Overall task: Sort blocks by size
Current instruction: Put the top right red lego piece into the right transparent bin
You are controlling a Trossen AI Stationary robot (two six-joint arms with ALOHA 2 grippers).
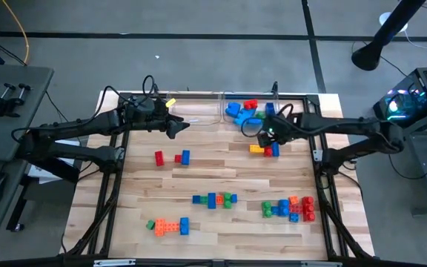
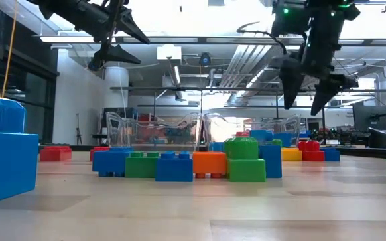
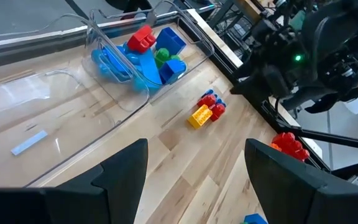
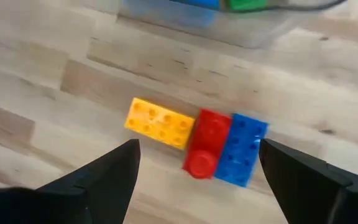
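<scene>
We see the blocks scattered in clusters on the wooden tabletop (image 1: 221,174), all studded plastic bricks.

- Yellow/red/blue group (image 1: 264,150): a long yellow brick, a red brick and a blue brick side by side, touching, just in front of the right clear bin (image 1: 273,111). Right wrist view shows them (image 4: 194,140) close up, red one between yellow and blue.
- Right bin holds a pile (image 3: 145,56): mostly blue bricks, one red, one green.
- Left clear bin (image 1: 195,111) sits beside it, sharing a wall.
- Red, red, blue small bricks (image 1: 172,157) left of centre, slightly apart.
- Blue/green row (image 1: 214,199) mid-table, joined in a line.
- Green/orange/blue row (image 1: 168,226) near the front edge.
- Mixed green, blue, orange, red cluster (image 1: 289,208) front right.

Right hand (image 4: 194,180): fingers spread wide, nothing between them, hanging above the yellow/red/blue group, not touching it. The low view confirms it (image 2: 308,100) is clear of the tabletop.

Left hand (image 3: 194,180): fingers well apart, holding nothing, raised over the back left of the tabletop near the left bin, pointing towards the bins. The high view puts it (image 1: 178,124) just in front of the left bin.
</scene>
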